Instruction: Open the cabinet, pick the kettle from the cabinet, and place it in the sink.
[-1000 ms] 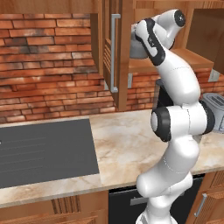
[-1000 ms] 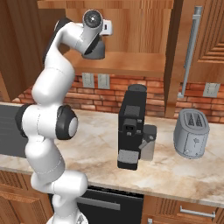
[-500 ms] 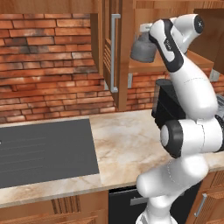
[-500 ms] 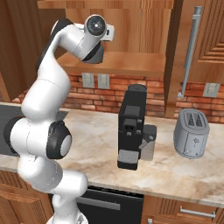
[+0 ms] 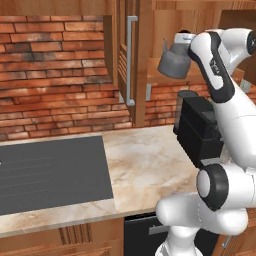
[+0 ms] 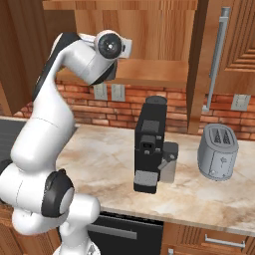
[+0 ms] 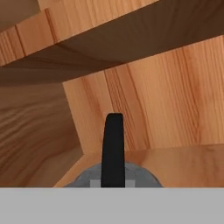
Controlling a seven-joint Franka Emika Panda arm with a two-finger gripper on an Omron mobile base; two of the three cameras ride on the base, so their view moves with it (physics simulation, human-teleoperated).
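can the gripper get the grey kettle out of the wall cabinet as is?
Probably yes. The left reddish-brown cabinet door stands swung open, and the gripper is shut on the small grey metal kettle, whose black arched handle rises right ahead in the hand view.

The marble surface (image 6: 114,164) carries a black coffee machine (image 6: 152,144) below the fingers, a grey toaster (image 6: 218,152) off to its right, and a dark sink drainboard set in at the left. The cabinet (image 7: 144,100) shelf (image 6: 149,74) runs above.
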